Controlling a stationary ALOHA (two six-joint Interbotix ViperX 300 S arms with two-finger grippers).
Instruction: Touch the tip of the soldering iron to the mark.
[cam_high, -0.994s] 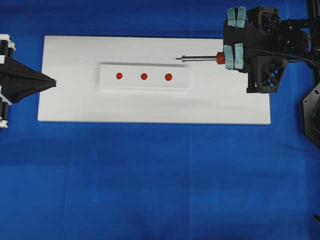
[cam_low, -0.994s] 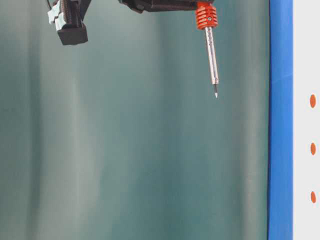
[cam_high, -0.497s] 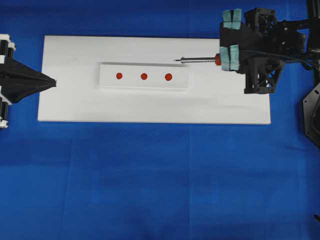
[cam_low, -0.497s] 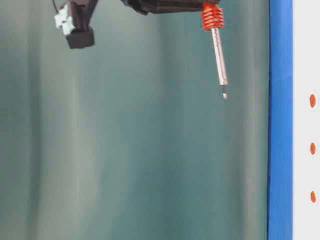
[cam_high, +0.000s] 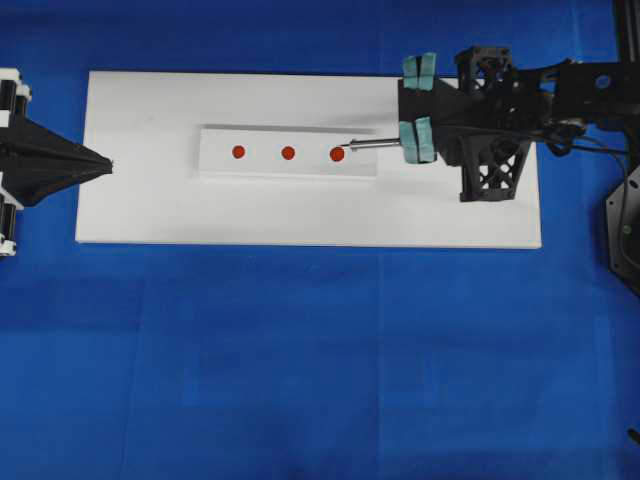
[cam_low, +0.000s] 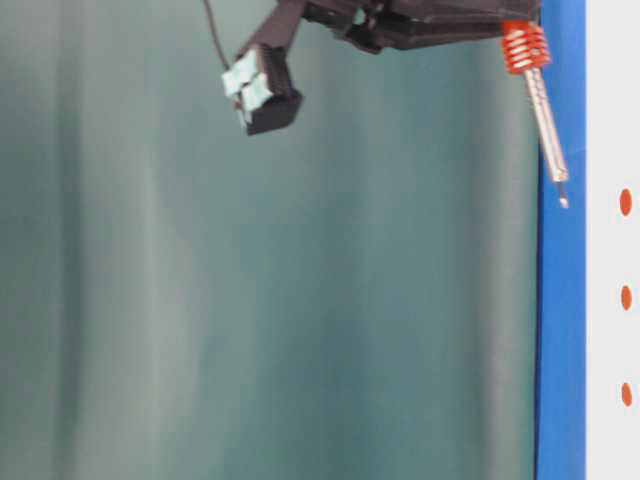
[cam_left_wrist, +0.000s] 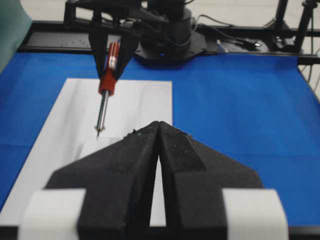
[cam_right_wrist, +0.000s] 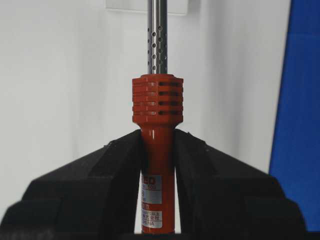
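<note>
tip (cam_low: 563, 202) blurred (contact unclear)

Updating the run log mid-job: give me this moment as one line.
right tool: shut on soldering iron | tip: beside nearest red mark, contact unclear | left tool: shut, idle

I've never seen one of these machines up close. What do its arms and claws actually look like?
Both arms are matte black. The right gripper has pale teal pads on its fingers, a lattice-like black bracket behind them and thin black cables trailing off. The left gripper tapers to a black wedge, with white tape bands on its fingers.
</note>
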